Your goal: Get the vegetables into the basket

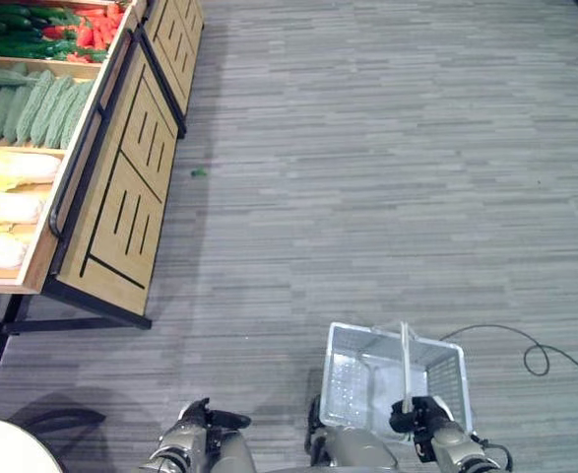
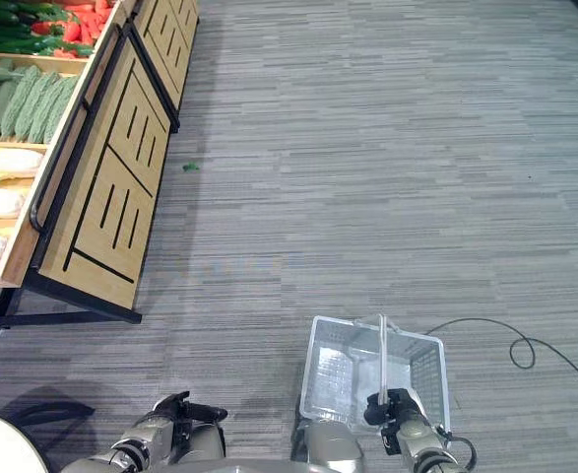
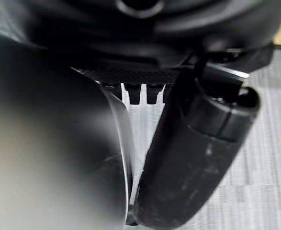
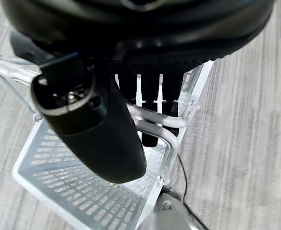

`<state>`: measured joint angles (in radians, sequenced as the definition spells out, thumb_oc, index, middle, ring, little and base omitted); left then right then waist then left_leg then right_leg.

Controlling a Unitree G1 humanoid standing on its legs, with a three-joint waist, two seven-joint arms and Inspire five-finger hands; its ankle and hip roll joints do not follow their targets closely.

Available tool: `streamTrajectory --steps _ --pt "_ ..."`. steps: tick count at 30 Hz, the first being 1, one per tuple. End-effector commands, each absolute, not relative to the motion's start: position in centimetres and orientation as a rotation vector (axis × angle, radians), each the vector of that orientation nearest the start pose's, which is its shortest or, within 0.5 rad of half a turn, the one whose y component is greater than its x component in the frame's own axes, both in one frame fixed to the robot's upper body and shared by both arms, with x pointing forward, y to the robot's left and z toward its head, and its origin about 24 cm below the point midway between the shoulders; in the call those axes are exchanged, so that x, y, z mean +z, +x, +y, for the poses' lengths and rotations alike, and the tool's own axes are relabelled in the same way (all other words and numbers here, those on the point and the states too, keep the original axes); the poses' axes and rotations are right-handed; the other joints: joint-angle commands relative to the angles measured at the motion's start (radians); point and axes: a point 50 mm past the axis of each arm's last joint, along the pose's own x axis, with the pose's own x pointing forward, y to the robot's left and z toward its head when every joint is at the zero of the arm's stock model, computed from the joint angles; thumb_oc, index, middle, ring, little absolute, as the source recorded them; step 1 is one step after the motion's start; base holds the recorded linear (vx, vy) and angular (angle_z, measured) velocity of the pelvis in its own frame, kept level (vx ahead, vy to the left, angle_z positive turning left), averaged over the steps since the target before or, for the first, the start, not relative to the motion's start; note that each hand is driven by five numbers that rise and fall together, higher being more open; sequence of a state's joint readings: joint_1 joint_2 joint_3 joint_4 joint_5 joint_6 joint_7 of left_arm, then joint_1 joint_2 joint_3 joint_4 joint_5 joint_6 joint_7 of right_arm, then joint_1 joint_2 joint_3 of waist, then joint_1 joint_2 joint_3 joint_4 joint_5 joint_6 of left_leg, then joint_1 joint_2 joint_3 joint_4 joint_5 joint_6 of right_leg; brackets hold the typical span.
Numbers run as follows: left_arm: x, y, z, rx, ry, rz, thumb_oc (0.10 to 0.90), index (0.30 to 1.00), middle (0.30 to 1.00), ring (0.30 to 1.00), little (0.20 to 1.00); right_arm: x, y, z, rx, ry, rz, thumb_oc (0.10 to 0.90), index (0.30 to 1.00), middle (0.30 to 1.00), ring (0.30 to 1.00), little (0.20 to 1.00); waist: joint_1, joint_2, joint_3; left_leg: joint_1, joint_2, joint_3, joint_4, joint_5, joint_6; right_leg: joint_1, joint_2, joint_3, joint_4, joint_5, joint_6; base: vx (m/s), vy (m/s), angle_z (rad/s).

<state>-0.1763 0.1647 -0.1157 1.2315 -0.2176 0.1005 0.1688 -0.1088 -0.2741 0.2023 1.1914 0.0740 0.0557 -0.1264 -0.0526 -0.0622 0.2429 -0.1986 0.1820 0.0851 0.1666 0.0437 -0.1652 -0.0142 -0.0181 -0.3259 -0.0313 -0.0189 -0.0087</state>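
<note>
The right hand (image 1: 428,422) curls its fingers (image 4: 150,120) round the handle of the empty basket (image 1: 353,379). The left hand (image 1: 202,419) hangs free, fingers relaxed. The vegetables (image 1: 32,108) lie well ahead-left of both, nearer the left hand, long axes across the shelf (image 1: 121,187).

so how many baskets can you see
1. The basket hangs at the robot's right side above the grey floor, its handle gripped by the right hand. No vegetables show inside it.
</note>
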Motion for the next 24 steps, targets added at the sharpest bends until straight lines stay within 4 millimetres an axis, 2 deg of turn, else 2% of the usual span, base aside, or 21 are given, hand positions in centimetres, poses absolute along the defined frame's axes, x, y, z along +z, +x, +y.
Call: streamTrajectory --steps 1,3,4,5,6,8,9,10,11,13,17,21,22,24 --pt "-15.1 14.9 20.8 0.246 0.155 1.157 0.9 1.0 1.0 1.0 1.0 -14.4 11.9 -26.4 -0.157 -0.474 1.15 0.4 0.3 0.3 0.3 0.3 0.031 0.022 0.016 -0.035 -0.079 0.005 -0.125 0.083 0.06 0.018 -0.053 0.174 0.008 -0.004 0.11 0.3 0.173 -0.22" --pt "-15.1 14.9 20.8 0.25 0.152 1.154 0.9 1.0 1.0 1.0 1.0 -14.2 12.3 -26.6 -0.159 -0.487 1.141 0.4 0.3 0.3 0.3 0.3 0.05 0.031 0.013 -0.062 -0.08 -0.003 -0.222 0.136 0.048 0.058 -0.054 0.198 -0.008 -0.024 0.118 0.31 0.197 -0.27" --pt "-15.1 14.9 20.8 0.252 0.152 1.16 0.9 1.0 1.0 1.0 1.0 -14.2 12.4 -26.6 -0.158 -0.491 1.144 0.4 0.3 0.3 0.3 0.3 0.058 0.031 0.012 -0.065 -0.074 0.001 -0.229 0.153 0.04 0.077 -0.06 0.211 -0.007 -0.035 0.124 0.2 0.141 -0.57" --pt "-15.1 14.9 20.8 0.252 0.152 1.159 0.9 1.0 1.0 1.0 1.0 -14.2 12.4 -26.6 -0.158 -0.491 1.144 0.4 0.3 0.3 0.3 0.3 0.059 0.03 0.013 -0.063 -0.074 0.002 -0.23 0.152 0.04 0.077 -0.061 0.212 -0.007 -0.035 0.124 0.25 0.223 -0.85" --pt "-15.1 14.6 21.2 0.267 0.152 1.17 0.9 1.0 1.0 1.0 1.0 -14.3 12.4 -26.4 -0.146 -0.493 1.152 0.4 0.3 0.3 0.3 0.3 0.062 0.028 -0.001 -0.045 -0.064 0.038 -0.227 0.142 0.047 0.103 -0.073 0.234 -0.001 -0.058 0.137 0.26 0.273 -0.8" --pt "-15.1 14.6 21.3 0.272 0.141 1.167 0.9 1.0 1.0 1.0 1.0 -14.5 12.5 -25.9 -0.128 -0.489 1.154 0.4 0.3 0.3 0.3 0.3 0.066 0.012 -0.013 -0.043 -0.078 0.049 -0.202 0.133 0.067 0.107 -0.107 0.234 0.005 -0.054 0.158 0.25 0.269 -0.64" --pt "-15.1 14.6 21.3 0.272 0.141 1.167 0.9 1.0 1.0 1.0 1.0 -14.5 12.5 -25.9 -0.128 -0.489 1.154 0.4 0.3 0.3 0.3 0.3 0.067 0.011 -0.014 -0.045 -0.078 0.05 -0.2 0.131 0.067 0.106 -0.108 0.234 0.005 -0.054 0.158 0.23 0.295 -0.64" --pt "-14.9 14.9 21.8 0.287 0.136 1.151 0.9 1.0 1.0 1.0 1.0 -14.6 12.6 -25.5 -0.133 -0.468 1.156 0.4 0.3 0.3 0.3 0.3 0.069 -0.011 -0.024 -0.045 -0.098 0.068 -0.166 0.091 0.093 0.097 -0.153 0.257 0.032 -0.046 0.18 0.16 0.219 -0.66" --pt "-14.9 14.9 21.8 0.287 0.137 1.151 0.9 1.0 1.0 1.0 1.0 -14.6 12.6 -25.5 -0.133 -0.467 1.156 0.4 0.3 0.3 0.3 0.3 0.071 -0.013 -0.024 -0.045 -0.099 0.07 -0.165 0.089 0.094 0.096 -0.155 0.259 0.033 -0.047 0.18 0.19 0.294 -0.11" --pt "-14.5 15.5 22.5 0.296 0.158 1.129 0.9 1.0 1.0 1.0 1.0 -14.6 13.2 -24.7 -0.108 -0.465 1.135 0.4 0.3 0.3 0.3 0.3 0.076 -0.035 -0.022 -0.034 -0.105 0.105 -0.157 0.068 0.109 0.056 -0.17 0.28 0.062 -0.018 0.197 0.08 0.196 -0.04" --pt "-13.9 16.2 23.8 0.335 0.167 1.107 0.9 1.0 1.0 1.0 1.0 -14.3 14.7 -23.6 -0.069 -0.466 1.097 0.4 0.3 0.3 0.3 0.3 0.092 -0.081 -0.01 -0.011 -0.123 0.156 -0.148 0.016 0.134 0.008 -0.214 0.263 0.116 0.114 0.236 0.14 0.201 -0.47" --pt "-13.8 16.3 24.0 0.333 0.18 1.109 0.9 1.0 1.0 1.0 1.0 -14.2 14.8 -23.7 -0.078 -0.456 1.089 0.4 0.3 0.3 0.3 0.3 0.091 -0.084 -0.001 0.009 -0.134 0.165 -0.149 -0.005 0.149 -0.01 -0.23 0.239 0.19 0.158 0.243 0.11 0.148 0.03" --pt "-13.8 16.2 24.2 0.335 0.189 1.114 0.9 1.0 1.0 1.0 1.0 -14.3 14.7 -23.6 -0.085 -0.438 1.092 0.4 0.3 0.3 0.3 0.3 0.083 -0.084 0.007 0.048 -0.14 0.172 -0.165 -0.02 0.152 -0.036 -0.237 0.219 0.219 0.194 0.241 0.17 0.143 0.07" --pt "-13.8 16.3 24.3 0.337 0.194 1.112 0.9 1.0 1.0 1.0 1.0 -14.3 14.6 -23.6 -0.089 -0.433 1.093 0.4 0.3 0.3 0.3 0.3 0.078 -0.083 0.013 0.063 -0.142 0.17 -0.174 -0.023 0.151 -0.051 -0.232 0.212 0.217 0.198 0.236 0.13 0.085 -0.03"
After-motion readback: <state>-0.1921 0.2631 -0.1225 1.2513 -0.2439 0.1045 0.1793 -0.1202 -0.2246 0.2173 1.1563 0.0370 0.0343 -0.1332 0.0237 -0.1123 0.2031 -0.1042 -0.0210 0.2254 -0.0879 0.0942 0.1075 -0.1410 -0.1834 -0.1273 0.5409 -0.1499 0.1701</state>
